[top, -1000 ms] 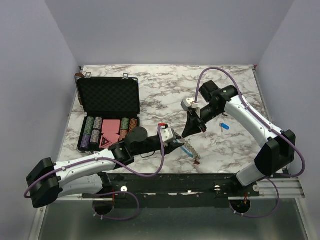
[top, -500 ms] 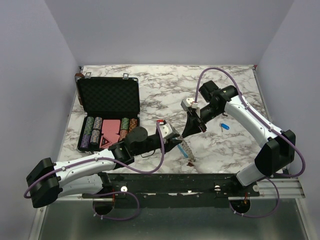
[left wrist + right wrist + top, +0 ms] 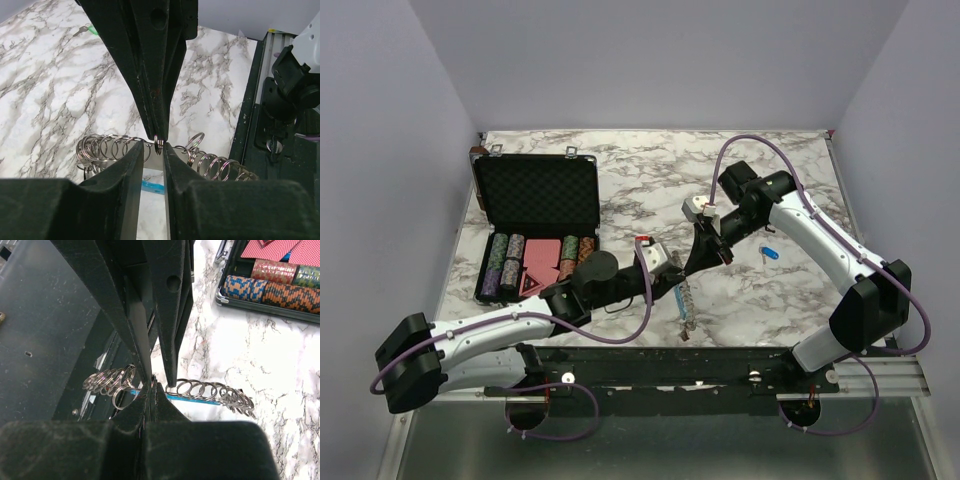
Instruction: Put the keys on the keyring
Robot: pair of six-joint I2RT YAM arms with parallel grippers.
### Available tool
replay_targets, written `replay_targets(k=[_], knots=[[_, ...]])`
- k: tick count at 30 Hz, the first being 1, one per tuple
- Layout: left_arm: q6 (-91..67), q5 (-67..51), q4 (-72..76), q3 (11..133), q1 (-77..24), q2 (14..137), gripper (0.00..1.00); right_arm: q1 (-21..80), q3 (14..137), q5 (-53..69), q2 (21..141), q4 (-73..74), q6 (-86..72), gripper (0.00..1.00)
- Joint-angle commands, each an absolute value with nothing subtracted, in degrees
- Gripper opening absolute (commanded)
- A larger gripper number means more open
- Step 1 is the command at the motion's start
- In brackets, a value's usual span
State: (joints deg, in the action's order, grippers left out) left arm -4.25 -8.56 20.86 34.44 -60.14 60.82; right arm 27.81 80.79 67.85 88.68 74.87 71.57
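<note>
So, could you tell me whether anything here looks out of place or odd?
Two keys lie loose on the marble table, away from the keyring: the blue key beside the right arm, the green key farther off. The keyring itself droops from the right gripper near the front edge.

Robot lab cell, 2 arms (image 3: 820, 235) on marble-print table (image 3: 650, 170), plain lilac walls (image 3: 650, 60)

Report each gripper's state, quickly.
Left gripper: jaws slightly apart at the keyring; grip cannot be told.
Right gripper: closed on the keyring.
</note>
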Motion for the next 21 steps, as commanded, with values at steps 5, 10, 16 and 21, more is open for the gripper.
replay_targets(k=[5, 10, 16, 21], knots=[[-2.6, -8.3, 20.0, 36.9, -60.6, 62.1, 0.00, 28.3, 80.3, 71.6, 87.5, 74.3, 71.1, 0.00], [-2.7, -6.9, 21.4, 35.5, -60.6, 60.6, 0.00, 28.3, 79.8, 71.9, 87.2, 73.0, 69.8, 0.02], [-4.3, -5.3, 29.3, 29.7, -60.5, 56.5, 0.00, 28.0, 78.5, 72.2, 85.2, 65.9, 58.7, 0.41], [-5.8, -5.9, 34.8, 26.3, -60.6, 54.6, 0.00, 26.9, 76.4, 73.5, 83.1, 61.4, 53.9, 0.44]])
